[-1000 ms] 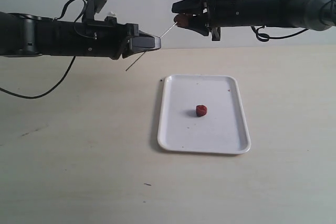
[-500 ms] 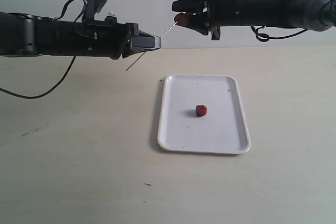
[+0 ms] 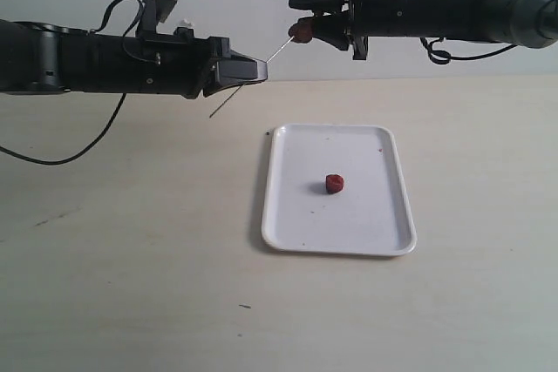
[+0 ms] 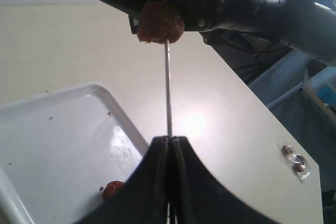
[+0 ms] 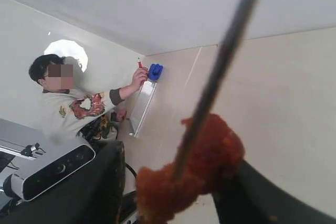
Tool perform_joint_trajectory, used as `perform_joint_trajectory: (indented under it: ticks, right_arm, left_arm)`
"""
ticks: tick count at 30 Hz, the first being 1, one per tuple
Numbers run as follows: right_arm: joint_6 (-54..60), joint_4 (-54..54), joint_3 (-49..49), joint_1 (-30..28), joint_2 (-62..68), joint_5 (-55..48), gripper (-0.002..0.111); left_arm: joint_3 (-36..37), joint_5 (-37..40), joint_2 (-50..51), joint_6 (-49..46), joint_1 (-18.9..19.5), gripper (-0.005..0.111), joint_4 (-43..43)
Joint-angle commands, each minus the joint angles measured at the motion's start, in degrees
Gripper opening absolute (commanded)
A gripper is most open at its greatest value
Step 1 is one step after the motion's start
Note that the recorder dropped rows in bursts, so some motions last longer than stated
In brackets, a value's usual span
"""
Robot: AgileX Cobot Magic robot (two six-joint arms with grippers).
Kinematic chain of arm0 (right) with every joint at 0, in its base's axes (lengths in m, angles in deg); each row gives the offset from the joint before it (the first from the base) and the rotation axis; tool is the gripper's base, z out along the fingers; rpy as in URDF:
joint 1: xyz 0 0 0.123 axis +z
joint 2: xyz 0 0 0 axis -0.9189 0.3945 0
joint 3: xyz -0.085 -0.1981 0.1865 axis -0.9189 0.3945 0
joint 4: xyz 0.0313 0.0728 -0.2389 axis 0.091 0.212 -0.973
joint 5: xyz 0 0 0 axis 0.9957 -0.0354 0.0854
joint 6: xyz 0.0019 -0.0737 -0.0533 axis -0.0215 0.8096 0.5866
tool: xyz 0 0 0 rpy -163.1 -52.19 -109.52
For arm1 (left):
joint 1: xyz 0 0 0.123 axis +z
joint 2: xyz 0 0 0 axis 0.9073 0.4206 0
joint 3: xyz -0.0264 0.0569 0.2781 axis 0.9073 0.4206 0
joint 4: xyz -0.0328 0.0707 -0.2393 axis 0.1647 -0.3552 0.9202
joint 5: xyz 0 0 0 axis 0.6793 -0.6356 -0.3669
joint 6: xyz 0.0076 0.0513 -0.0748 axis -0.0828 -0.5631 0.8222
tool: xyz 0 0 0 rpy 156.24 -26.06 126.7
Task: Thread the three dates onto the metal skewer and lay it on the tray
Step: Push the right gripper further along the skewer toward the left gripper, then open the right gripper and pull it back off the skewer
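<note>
My left gripper (image 3: 261, 68) (image 4: 170, 139) is shut on the metal skewer (image 3: 277, 50) (image 4: 168, 87), which slants up to the right, high above the table. The skewer's tip is stuck into a mashed red-brown date (image 3: 300, 33) (image 4: 160, 22) (image 5: 194, 171). That date sits between the fingers of my right gripper (image 3: 302, 19) (image 5: 181, 192), which is part open. In the right wrist view the skewer (image 5: 226, 61) runs through the date. A second date (image 3: 335, 183) (image 4: 113, 188) lies near the middle of the white tray (image 3: 370, 215) (image 4: 52, 145) below.
A black cable (image 3: 70, 156) loops over the table at the left. A person (image 5: 58, 103) stands at the far wall, and a camera unit (image 5: 55, 170) is close by. Small red-brown pieces (image 4: 293, 157) in clear wrappers lie on the table away from the tray.
My right gripper has risen and turned slightly, with the date still on the skewer's tip. The left arm, the skewer and the date on the tray have not moved.
</note>
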Motion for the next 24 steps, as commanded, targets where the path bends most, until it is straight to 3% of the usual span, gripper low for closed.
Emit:
perform_joint_trajectory:
  ticks: [1, 8, 24]
  right_arm:
    - [0.85, 0.55, -0.22, -0.32, -0.75, -1.55, 0.054]
    - [0.85, 0.13, -0.22, -0.32, -0.75, -2.14, 0.067]
    - [0.87, -1.13, -0.22, -1.41, -0.75, -2.6, 0.068]
  left_arm:
    - [-0.39, 0.32, -0.44, 0.21, -0.34, 0.0, 1.01]
    - [-0.39, 0.32, -0.44, 0.21, -0.34, 0.0, 1.01]
    - [-0.39, 0.32, -0.44, 0.06, -0.34, 0.0, 1.01]
